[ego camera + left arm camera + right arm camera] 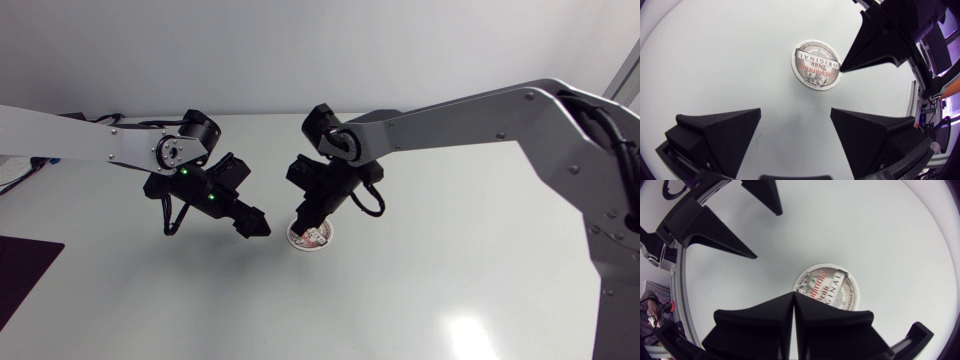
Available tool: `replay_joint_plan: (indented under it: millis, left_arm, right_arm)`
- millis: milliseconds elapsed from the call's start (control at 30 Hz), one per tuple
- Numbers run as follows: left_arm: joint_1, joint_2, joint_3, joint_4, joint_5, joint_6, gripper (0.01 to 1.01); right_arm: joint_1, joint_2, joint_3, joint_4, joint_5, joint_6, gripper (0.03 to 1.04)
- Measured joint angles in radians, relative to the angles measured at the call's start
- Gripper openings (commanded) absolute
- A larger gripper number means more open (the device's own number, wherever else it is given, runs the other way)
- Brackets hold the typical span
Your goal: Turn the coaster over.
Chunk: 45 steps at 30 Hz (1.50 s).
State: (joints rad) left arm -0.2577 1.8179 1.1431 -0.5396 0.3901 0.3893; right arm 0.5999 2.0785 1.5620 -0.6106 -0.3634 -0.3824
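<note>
Coaster (311,238) is lying flat on the white desk (460,280), roughly in the middle, printed side up with a white rim round the edge; it's round, with grey and red print on it.

Right pincer (793,297) is right above it; its two fingers are pressed tight together with only a thin seam between them and nothing gripped, and the tip is hovering a little above the coaster; part of the coaster is hidden under those fingers.

Left pincer (795,111) is spread wide and holds nothing; the coaster sits ahead of its fingers, not between them. From the head view it hangs just beside the coaster on my left side, clear of it, tips angled down at the desk.
</note>
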Motion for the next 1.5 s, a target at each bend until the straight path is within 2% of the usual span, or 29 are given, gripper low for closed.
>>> replay_joint_plan:
  millis: [200, 367, 600, 1033, 1167, 1400, 1500]
  left_arm:
    - [-0.012, 0.003, 0.001, 0.0, 0.0, 0.003, 0.979]
    - [-0.019, 0.019, 0.008, 0.0, 0.001, 0.003, 0.979]
    - [-0.019, 0.038, 0.029, -0.01, 0.001, 0.003, 0.979]
    - [-0.016, 0.039, 0.042, -0.032, 0.016, 0.003, 0.979]
    - [-0.011, 0.041, 0.043, -0.033, 0.019, 0.003, 0.979]
    - [-0.018, 0.066, 0.09, -0.041, 0.02, 0.003, 0.979]
    - [-0.023, 0.082, 0.109, -0.047, 0.027, 0.003, 0.979]
  right_arm:
    - [-0.078, -0.011, -0.066, 0.047, 0.015, -0.003, 0.05]
    - [-0.086, 0.013, -0.089, 0.07, 0.019, -0.004, 0.05]
    - [-0.069, 0.055, -0.09, 0.072, 0.019, -0.004, 0.05]
    - [0.027, 0.071, -0.046, 0.056, 0.003, 0.0, 0.05]
    - [0.0, 0.044, -0.048, 0.051, -0.001, 0.0, 0.05]
    - [-0.105, 0.004, -0.063, 0.054, 0.0, -0.006, 0.05]
    - [-0.116, 0.012, -0.079, 0.056, 0.0, -0.01, 0.05]
